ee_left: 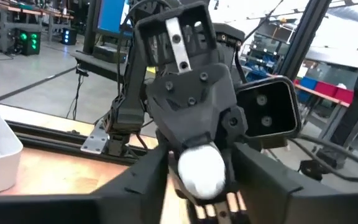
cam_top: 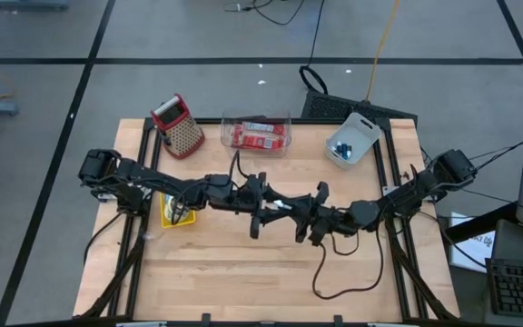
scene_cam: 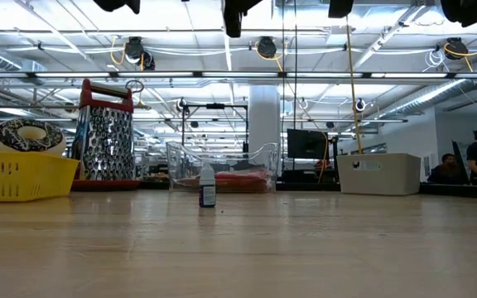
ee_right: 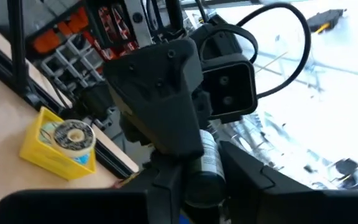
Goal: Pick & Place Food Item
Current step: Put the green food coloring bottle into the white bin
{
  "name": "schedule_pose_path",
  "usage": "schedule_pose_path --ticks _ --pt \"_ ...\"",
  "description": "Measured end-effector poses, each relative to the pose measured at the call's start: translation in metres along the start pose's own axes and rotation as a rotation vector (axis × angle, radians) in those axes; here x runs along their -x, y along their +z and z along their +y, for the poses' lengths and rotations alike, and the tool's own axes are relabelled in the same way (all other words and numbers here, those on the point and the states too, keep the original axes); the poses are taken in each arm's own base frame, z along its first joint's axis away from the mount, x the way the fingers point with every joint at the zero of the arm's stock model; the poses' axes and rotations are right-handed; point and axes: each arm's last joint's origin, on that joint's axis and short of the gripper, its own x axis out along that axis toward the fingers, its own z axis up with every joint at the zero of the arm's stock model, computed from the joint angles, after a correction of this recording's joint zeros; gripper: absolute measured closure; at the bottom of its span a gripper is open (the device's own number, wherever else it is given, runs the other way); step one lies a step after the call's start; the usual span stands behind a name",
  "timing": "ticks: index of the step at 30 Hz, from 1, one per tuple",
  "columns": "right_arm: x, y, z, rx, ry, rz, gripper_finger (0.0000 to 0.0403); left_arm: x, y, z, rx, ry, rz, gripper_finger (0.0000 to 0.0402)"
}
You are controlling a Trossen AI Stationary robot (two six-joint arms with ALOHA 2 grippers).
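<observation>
A small bottle (cam_top: pixel 286 207) with a white end (ee_left: pixel 201 169) and a dark labelled body (ee_right: pixel 205 163) hangs high above the table's middle, between my two grippers, which face each other. My right gripper (ee_right: pixel 201 194) is shut on it, coming from the table's right. My left gripper (ee_left: pixel 201 190) comes from the left and is open. Its fingers stand on either side of the white end, with a narrow gap on each side. In the low view a similar small bottle (scene_cam: pixel 208 185) stands upright on the tabletop. My right gripper pinches the bottle's dark labelled body (ee_right: pixel 197 177) between its two fingers. It comes roughly level from the table's right. The bottle is lifted clear of the table, with its white end toward my left gripper.
A yellow basket (cam_top: pixel 176 212) holding a ring-shaped item (ee_right: pixel 73 134) sits under my left arm. At the far edge stand a red-topped grater (cam_top: pixel 178 125), a clear tub of red packets (cam_top: pixel 257 133) and a white bin (cam_top: pixel 352 139). A black cable (cam_top: pixel 330 272) loops over the near right.
</observation>
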Motion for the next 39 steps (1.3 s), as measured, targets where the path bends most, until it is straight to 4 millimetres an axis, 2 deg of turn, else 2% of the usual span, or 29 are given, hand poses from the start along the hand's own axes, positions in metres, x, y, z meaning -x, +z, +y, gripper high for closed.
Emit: schedule_pose_path --ticks 5,10,18,22,27,31,34,39 --pt "0.0 -0.001 0.002 -0.103 0.013 0.007 0.0335 0.0 0.002 0.005 0.001 0.013 -0.009 0.0168" --pt "0.0 -0.003 0.006 -0.151 0.053 0.03 0.0329 0.0 0.004 0.011 -0.001 0.029 -0.015 0.0132" --pt "0.001 -0.006 0.012 -0.232 0.098 0.066 0.0333 0.001 0.01 0.022 -0.053 0.053 -0.048 0.0111" --pt "0.001 -0.009 0.016 -0.283 0.13 0.094 0.0331 0.008 0.022 0.025 -0.138 0.073 -0.06 0.0114" --pt "0.002 -0.011 0.02 -0.453 0.154 0.137 0.0336 0.031 0.049 0.027 -0.222 0.119 -0.007 0.0122" --pt "0.004 -0.013 0.021 -0.562 0.164 0.167 0.0332 0.063 0.063 0.029 -0.283 0.175 0.165 0.0122" --pt "0.008 -0.017 0.018 -0.587 0.161 0.177 0.0334 0.082 0.062 0.032 -0.272 0.205 0.254 0.0118" --pt "0.016 -0.037 -0.002 -0.665 0.092 0.211 0.0339 0.108 0.041 0.037 -0.253 0.217 0.24 0.0111"
